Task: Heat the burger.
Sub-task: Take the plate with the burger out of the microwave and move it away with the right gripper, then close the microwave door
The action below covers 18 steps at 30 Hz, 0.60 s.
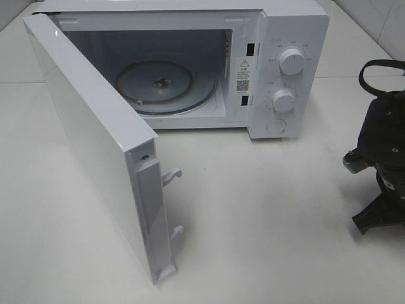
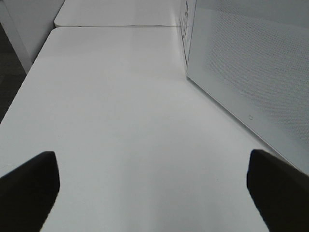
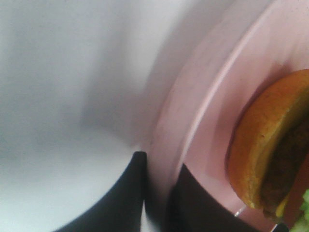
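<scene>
- Microwave (image 1: 253, 57) sits far-center on the white table (image 1: 266, 228), door (image 1: 88, 133) swung wide open toward the near left.
- Inside: round glass turntable (image 1: 166, 85), nothing on it.
- Two white knobs (image 1: 291, 61) on the right control panel, one above the other; round button below them.
- Two white latch hooks (image 1: 171, 176) stick out from the door's near edge.
- Right arm (image 1: 383, 164) visible at the right edge of the overhead view, black, its gripper end out of that view.
- Right gripper (image 3: 157, 193) seen in its wrist view: dark fingers (image 3: 120, 198) close together, clamped on the rim of the pink plate (image 3: 203, 116), one finger on each side of the rim.
- Burger (image 3: 270, 145) sits on that plate, just beside the gripper; golden-brown bun, dark patty, a bit of green lettuce at the frame corner. View is blurred.
- Burger and plate do not show in the overhead view; they are outside the microwave.
- Left gripper (image 2: 154, 193): fingers (image 2: 29, 188) spread far apart, nothing between them, over bare table.
- Left wrist view also shows the outer face of the open door (image 2: 251, 72) just beside it, dotted mesh pattern on it.
</scene>
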Each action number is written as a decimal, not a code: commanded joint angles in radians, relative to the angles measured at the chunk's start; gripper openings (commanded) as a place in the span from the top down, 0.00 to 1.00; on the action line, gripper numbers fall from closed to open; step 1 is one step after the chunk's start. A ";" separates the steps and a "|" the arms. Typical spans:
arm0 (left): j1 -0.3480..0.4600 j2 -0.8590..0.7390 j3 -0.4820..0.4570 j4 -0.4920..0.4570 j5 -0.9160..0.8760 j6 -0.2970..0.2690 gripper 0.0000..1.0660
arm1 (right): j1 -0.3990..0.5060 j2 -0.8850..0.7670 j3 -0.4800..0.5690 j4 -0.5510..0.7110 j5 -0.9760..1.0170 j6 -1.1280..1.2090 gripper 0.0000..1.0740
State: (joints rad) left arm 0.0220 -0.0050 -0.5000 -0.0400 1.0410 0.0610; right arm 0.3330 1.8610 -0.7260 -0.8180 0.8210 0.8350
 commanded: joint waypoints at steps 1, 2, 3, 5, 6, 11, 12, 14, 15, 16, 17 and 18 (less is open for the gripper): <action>0.002 -0.021 0.002 -0.003 -0.003 0.000 0.08 | -0.002 0.000 -0.004 -0.028 0.044 -0.005 0.89; 0.002 -0.021 0.002 -0.003 -0.003 0.000 0.08 | -0.002 0.000 -0.004 -0.028 0.044 -0.005 0.89; 0.002 -0.021 0.002 -0.003 -0.003 0.000 0.08 | -0.002 0.000 -0.004 -0.015 0.044 -0.024 0.84; 0.002 -0.021 0.002 -0.003 -0.003 0.000 0.08 | -0.002 0.000 -0.004 -0.013 0.045 -0.026 0.82; 0.002 -0.021 0.002 -0.003 -0.003 0.000 0.08 | 0.000 0.000 -0.004 -0.008 0.052 -0.026 0.76; 0.002 -0.021 0.002 -0.003 -0.003 0.000 0.08 | 0.001 -0.007 -0.004 0.066 0.080 -0.078 0.60; 0.002 -0.021 0.002 -0.003 -0.003 0.000 0.08 | 0.001 -0.015 -0.004 0.090 0.079 -0.092 0.58; 0.002 -0.021 0.002 -0.003 -0.003 0.000 0.08 | 0.001 -0.051 -0.004 0.127 0.075 -0.129 0.55; 0.002 -0.021 0.002 -0.003 -0.003 0.000 0.08 | 0.001 -0.077 -0.004 0.143 0.072 -0.145 0.55; 0.002 -0.021 0.002 -0.003 -0.003 0.000 0.08 | 0.001 -0.077 -0.004 0.143 0.072 -0.145 0.55; 0.002 -0.021 0.002 -0.003 -0.003 0.000 0.08 | 0.001 -0.130 -0.004 0.165 0.067 -0.177 0.54; 0.002 -0.021 0.002 -0.003 -0.003 0.000 0.08 | 0.001 -0.130 -0.004 0.165 0.067 -0.177 0.54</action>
State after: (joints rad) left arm 0.0220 -0.0050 -0.5000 -0.0400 1.0410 0.0610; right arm 0.3330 1.7430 -0.7240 -0.6580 0.8790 0.6780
